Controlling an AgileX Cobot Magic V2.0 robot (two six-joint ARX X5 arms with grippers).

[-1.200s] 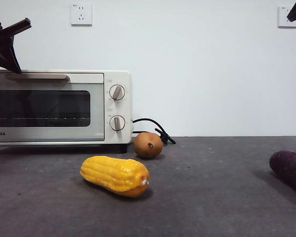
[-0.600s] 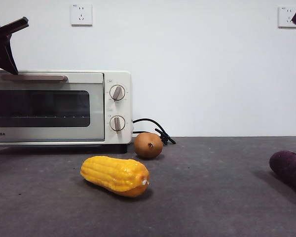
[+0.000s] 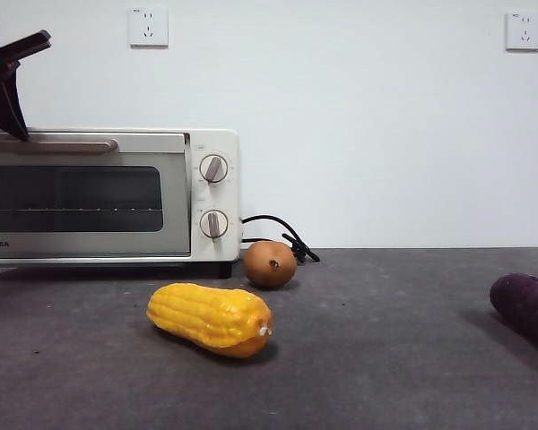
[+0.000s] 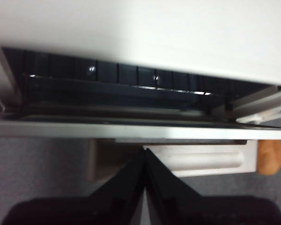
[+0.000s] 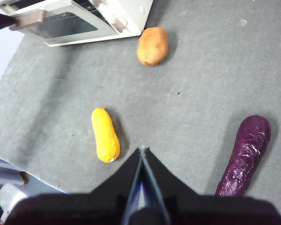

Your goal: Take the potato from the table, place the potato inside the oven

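Note:
The potato (image 3: 269,262) lies on the table (image 3: 386,358) just right of the oven (image 3: 217,161), next to the black cord; it also shows as the potato (image 5: 152,45) in the right wrist view. The oven's glass door (image 3: 81,197) is tipped slightly open at the top. My left gripper (image 4: 144,151) is shut, its tips resting against the beige handle (image 4: 201,159), and the dark oven inside shows through the gap. In the front view the left gripper (image 3: 18,125) hangs at the oven's top left. My right gripper (image 5: 141,150) is shut and empty, high above the table.
A yellow corn cob (image 3: 211,318) lies in front of the potato, nearer the camera. A dark purple vegetable (image 3: 527,309) lies at the far right. The black cord (image 3: 282,235) curls behind the potato. Two wall sockets sit on the white wall.
The oven door has tipped a little further open, and its handle has shifted left and down with the left gripper. The right gripper's black tip has left the top right corner.

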